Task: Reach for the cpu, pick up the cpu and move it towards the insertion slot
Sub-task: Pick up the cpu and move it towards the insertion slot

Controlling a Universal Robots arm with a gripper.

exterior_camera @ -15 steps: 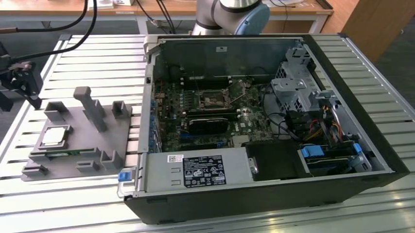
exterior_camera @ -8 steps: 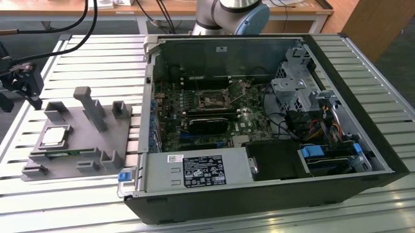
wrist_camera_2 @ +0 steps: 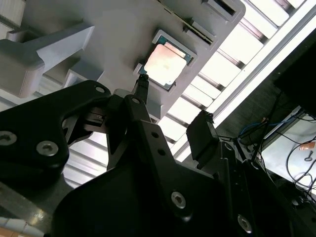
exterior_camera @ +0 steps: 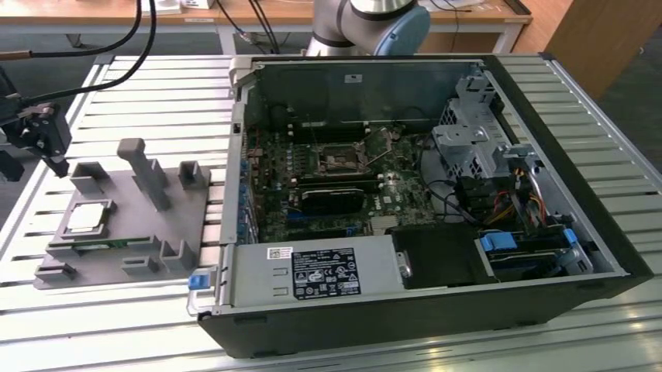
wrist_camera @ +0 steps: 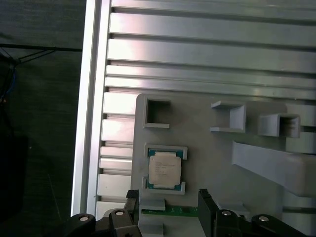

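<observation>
As both wrist views suggest, pincer gapes.

gripper hangs empty, its fingers spread well apart.

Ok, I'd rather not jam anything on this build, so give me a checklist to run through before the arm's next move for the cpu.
1. The cpu lies flat in its pocket on the grey holder: ok.
2. Nothing rests on the cpu's top: ok.
3. The claw is open and holds nothing: ok.
4. The claw is down at the cpu: not ok. In the exterior view it hangs up and to the exterior view's left of the chip, apart from it.
5. The case is open over the insertion slot: ok.
6. The slot's frame is lifted for the chip: cannot tell.
</observation>
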